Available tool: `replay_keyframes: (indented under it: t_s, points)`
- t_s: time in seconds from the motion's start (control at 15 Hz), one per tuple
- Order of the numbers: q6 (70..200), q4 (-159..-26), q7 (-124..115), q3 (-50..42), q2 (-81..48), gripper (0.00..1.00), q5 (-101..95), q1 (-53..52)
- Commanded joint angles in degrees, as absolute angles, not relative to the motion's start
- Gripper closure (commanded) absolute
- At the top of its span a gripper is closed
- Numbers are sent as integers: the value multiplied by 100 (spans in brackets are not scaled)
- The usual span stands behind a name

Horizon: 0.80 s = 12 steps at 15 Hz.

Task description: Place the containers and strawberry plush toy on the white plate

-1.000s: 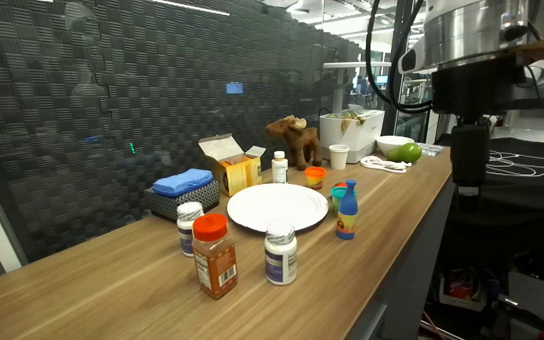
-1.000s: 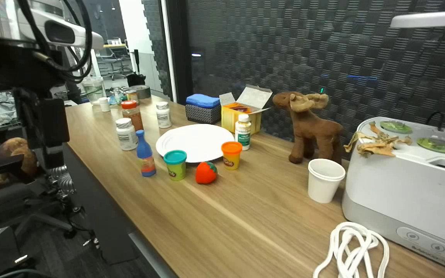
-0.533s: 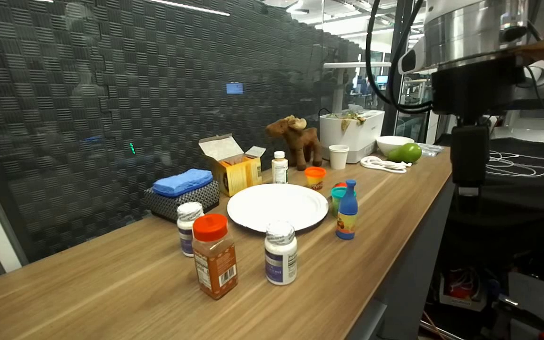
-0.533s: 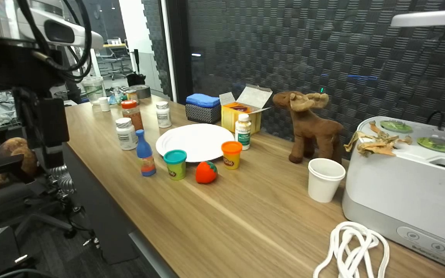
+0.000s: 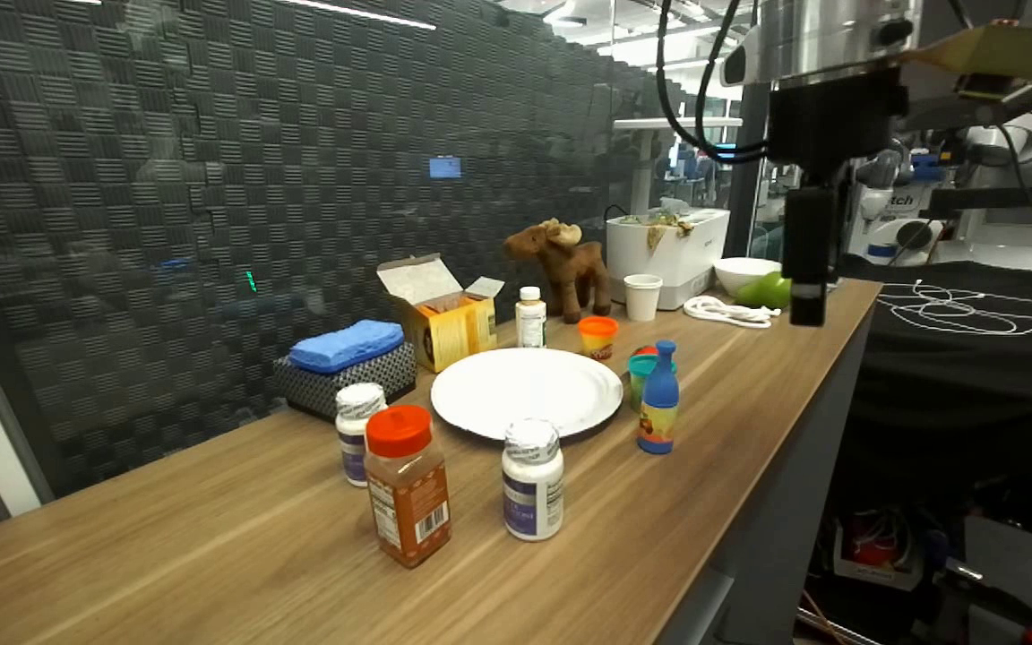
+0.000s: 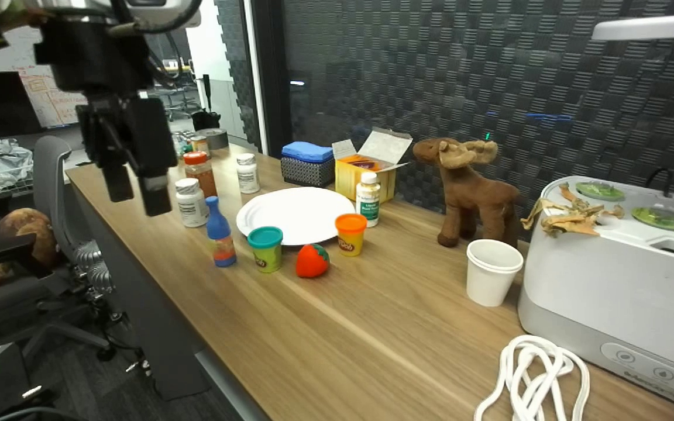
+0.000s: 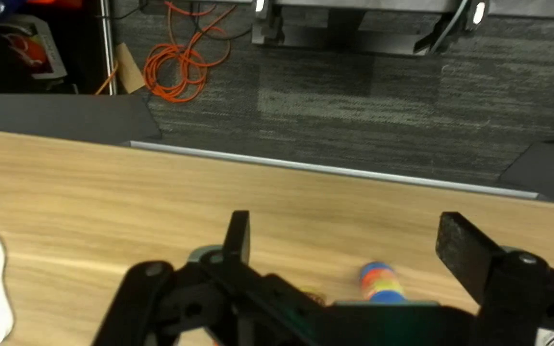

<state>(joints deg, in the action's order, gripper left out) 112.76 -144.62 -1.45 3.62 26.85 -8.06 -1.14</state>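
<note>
Bare and round, the white plate point(image 6: 296, 213) lies mid-table. Around it stand the orange-brown bottle point(image 5: 408, 502) with a red cap, two white bottles point(image 5: 534, 493) with purple labels, a blue bottle point(image 5: 659, 403), a teal-lidded tub point(image 6: 265, 251), an orange-lidded tub point(image 6: 351, 237) and a white bottle with a green label point(image 6: 368, 202). The red strawberry plush toy point(image 6: 312, 261) sits between the tubs. My gripper point(image 6: 137, 194) hangs above the table's front side, its fingers wide apart and holding nothing. In the wrist view the gripper point(image 7: 346, 228) partly hides the blue bottle point(image 7: 380, 281) below.
Behind the plate are an open yellow box point(image 6: 366, 175) and a patterned box with a blue cloth point(image 6: 308, 161). A brown plush moose point(image 6: 474, 193), paper cups point(image 6: 492, 275), a white appliance point(image 6: 618, 280) and a white cord point(image 6: 533, 380) occupy one end. The table edge point(image 7: 330, 169) drops to the floor.
Over the last half second my gripper has swung from beyond the front edge in over the table, rising somewhat. The things on the table have stayed where they were.
</note>
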Motion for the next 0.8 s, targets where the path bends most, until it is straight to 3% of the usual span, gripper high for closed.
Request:
replay_keyframes:
  t_s: [0.0,0.4,0.73]
  points:
    - [11799,-13681,-233,250,1881,0,-1145,119]
    - [13691,-12949,-658,13,440,0,-1186,343]
    - [14339,-12448,-1108,-184,-672,0,-1507,369]
